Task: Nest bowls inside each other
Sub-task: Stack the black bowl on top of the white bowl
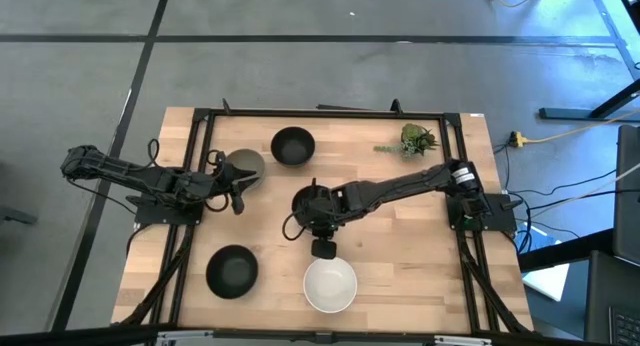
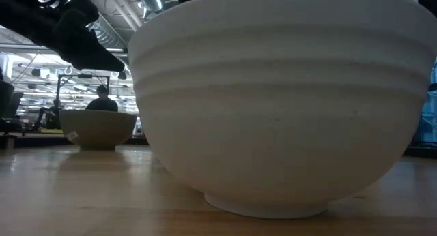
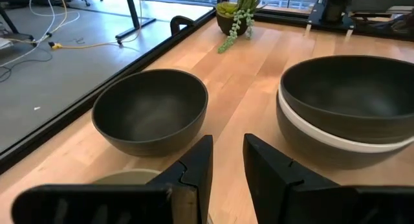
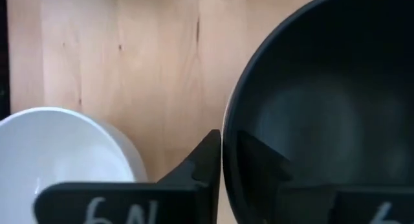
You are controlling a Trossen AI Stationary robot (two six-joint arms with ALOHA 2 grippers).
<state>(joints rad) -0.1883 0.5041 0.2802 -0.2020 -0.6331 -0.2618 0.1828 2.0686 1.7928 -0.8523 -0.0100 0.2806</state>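
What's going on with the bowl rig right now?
Two arms are nesting bowls. The right gripper pinches the rim of the top black bowl, apparently on the middle stack, which is black over white over dark. The left gripper hovers open by the grey-green bowl. Not yet nested: the far black bowl, the near black bowl and the white bowl.

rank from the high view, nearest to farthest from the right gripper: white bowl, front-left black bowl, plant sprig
Measured from the right gripper:
1. white bowl, right beside it at the table's front edge.
2. front-left black bowl, off toward the left arm's side.
3. plant sprig, at the far right corner.
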